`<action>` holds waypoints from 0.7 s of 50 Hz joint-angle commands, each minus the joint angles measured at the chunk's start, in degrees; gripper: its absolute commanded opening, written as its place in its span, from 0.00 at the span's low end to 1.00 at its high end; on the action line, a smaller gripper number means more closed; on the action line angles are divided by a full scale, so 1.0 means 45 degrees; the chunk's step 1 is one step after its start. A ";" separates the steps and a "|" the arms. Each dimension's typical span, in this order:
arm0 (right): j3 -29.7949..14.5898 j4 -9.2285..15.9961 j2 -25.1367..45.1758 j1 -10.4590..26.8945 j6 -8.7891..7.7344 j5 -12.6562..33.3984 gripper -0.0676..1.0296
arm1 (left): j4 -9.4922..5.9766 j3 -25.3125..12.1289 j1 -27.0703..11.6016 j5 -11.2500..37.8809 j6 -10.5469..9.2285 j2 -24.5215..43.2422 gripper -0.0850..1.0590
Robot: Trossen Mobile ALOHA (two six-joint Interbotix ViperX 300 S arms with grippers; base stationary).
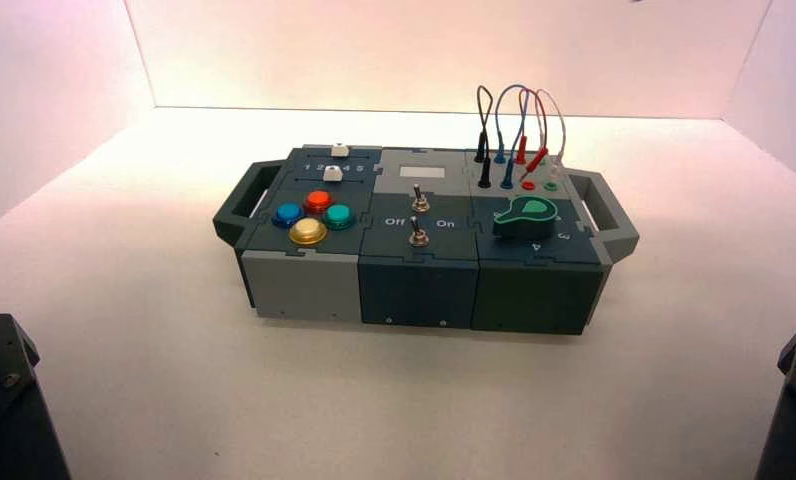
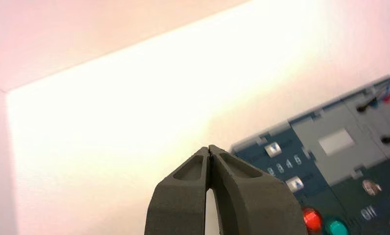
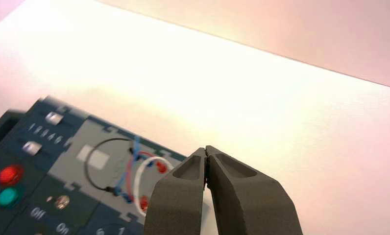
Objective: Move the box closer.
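Observation:
The box is long, dark teal and grey, and stands in the middle of the white floor with a handle at each end. On top are coloured push buttons, two toggle switches, a green knob and looped wires. My left gripper is shut and empty, held off the box's left end; the box shows beside it. My right gripper is shut and empty, off the box's right end, with the wires beside it.
White walls close the space at the back and both sides. Both arms' dark bases sit at the near corners, left and right. White floor lies between them and the box.

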 commanded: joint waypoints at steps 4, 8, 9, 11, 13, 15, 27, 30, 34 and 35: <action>0.0410 0.0137 -0.1172 -0.0664 0.0020 -0.0391 0.04 | -0.0020 0.0840 0.0312 -0.1582 -0.0039 -0.1035 0.05; 0.0859 0.0137 -0.1758 -0.0645 0.0000 -0.1172 0.04 | -0.0020 0.1563 0.0449 -0.2754 -0.0039 -0.1523 0.05; 0.0898 0.0137 -0.1816 -0.0645 0.0020 -0.1270 0.04 | 0.0000 0.1602 0.0449 -0.2832 -0.0039 -0.1543 0.05; 0.1191 0.0137 -0.2207 -0.0645 0.0000 -0.1973 0.04 | 0.0000 0.1855 0.0664 -0.3184 -0.0039 -0.1797 0.05; 0.1289 0.0117 -0.2344 -0.0664 -0.0020 -0.2305 0.04 | -0.0020 0.1934 0.0820 -0.3359 -0.0039 -0.1992 0.05; 0.1406 0.0098 -0.2500 -0.0664 -0.0059 -0.2676 0.04 | -0.0020 0.2031 0.0937 -0.3496 -0.0039 -0.2109 0.05; 0.1699 -0.0039 -0.2676 -0.0723 -0.0098 -0.3398 0.04 | 0.0000 0.2520 0.1289 -0.4785 0.0000 -0.2363 0.05; 0.1680 -0.0020 -0.2617 -0.0742 -0.0098 -0.3398 0.04 | 0.0000 0.2520 0.1289 -0.4844 0.0000 -0.2383 0.05; 0.1660 -0.0020 -0.2656 -0.0742 -0.0078 -0.3398 0.04 | 0.0000 0.2520 0.1289 -0.4922 0.0000 -0.2402 0.05; 0.1641 -0.0020 -0.2656 -0.0723 -0.0098 -0.3398 0.04 | 0.0000 0.2520 0.1289 -0.4922 0.0000 -0.2402 0.05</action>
